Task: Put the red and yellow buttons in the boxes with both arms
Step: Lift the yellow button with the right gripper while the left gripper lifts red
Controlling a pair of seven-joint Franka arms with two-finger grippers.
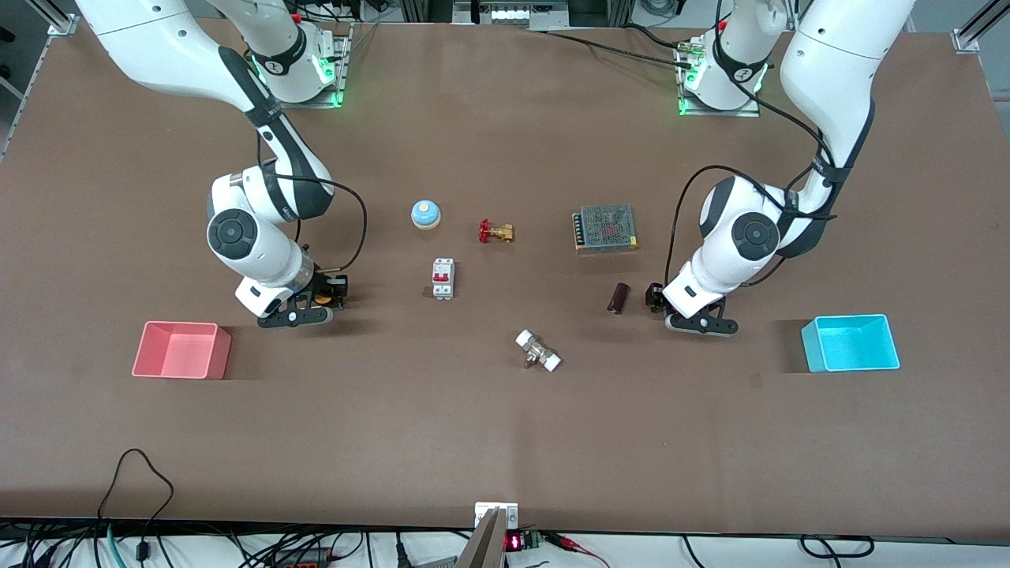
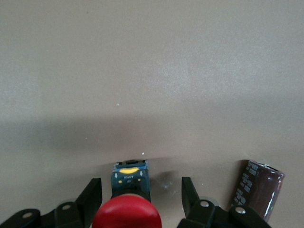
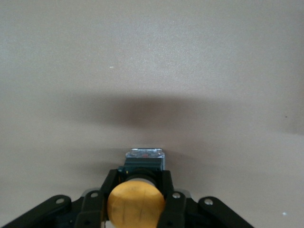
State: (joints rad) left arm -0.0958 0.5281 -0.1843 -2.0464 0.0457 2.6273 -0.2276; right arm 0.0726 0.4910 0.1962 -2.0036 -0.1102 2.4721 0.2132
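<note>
My left gripper (image 1: 661,304) is low over the table, toward the left arm's end. In the left wrist view its fingers (image 2: 91,197) stand open on either side of the red button (image 2: 127,214), apart from its black base; the gripper (image 2: 141,186) holds nothing. My right gripper (image 1: 327,296) is low, beside the pink box (image 1: 177,324). In the right wrist view it (image 3: 137,179) is shut on the yellow button (image 3: 136,205), whose orange cap peeks out in the front view (image 1: 322,300). The cyan box (image 1: 844,318) stands beside my left gripper, nearer the table's end.
A dark cylinder (image 1: 618,297) lies close beside my left gripper and shows in its wrist view (image 2: 256,194). Mid-table are a white breaker (image 1: 443,278), a blue bell (image 1: 425,213), a red-handled brass valve (image 1: 496,232), a mesh-topped power supply (image 1: 605,227) and a white-ended fitting (image 1: 538,351).
</note>
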